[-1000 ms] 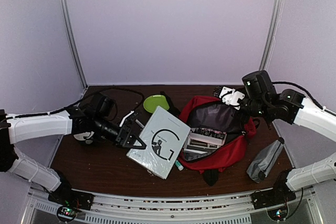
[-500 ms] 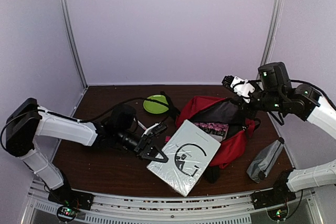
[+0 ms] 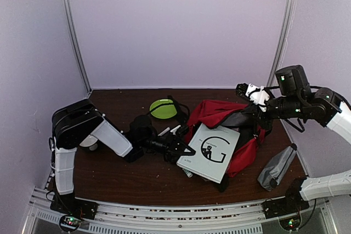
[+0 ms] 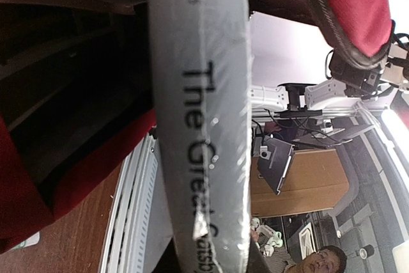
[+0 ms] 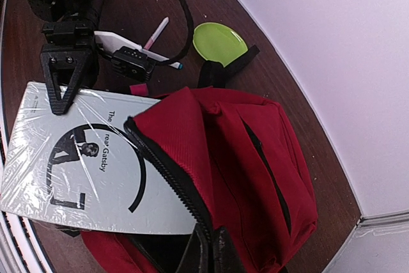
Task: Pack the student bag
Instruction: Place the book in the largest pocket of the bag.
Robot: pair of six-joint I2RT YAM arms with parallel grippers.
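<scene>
Left pincer (image 3: 184,149): I grip the grey book (image 3: 213,152) by its edge, partly inside the student bag (image 3: 216,110). My right pincer (image 5: 206,250) pinches its zipper rim. Bag on tabletop (image 3: 109,173), right of centre.

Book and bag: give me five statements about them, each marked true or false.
1. The left gripper grips the book by its edge. True.
2. The book is fully inside the bag. False: most of its cover shows outside the mouth.
3. The right gripper pinches the bag's zipper edge. True.
4. The plate rests on the book. False: it sits on the table, apart from it.
5. The pouch is in the bag. False: it lies on the table beside it.
</scene>
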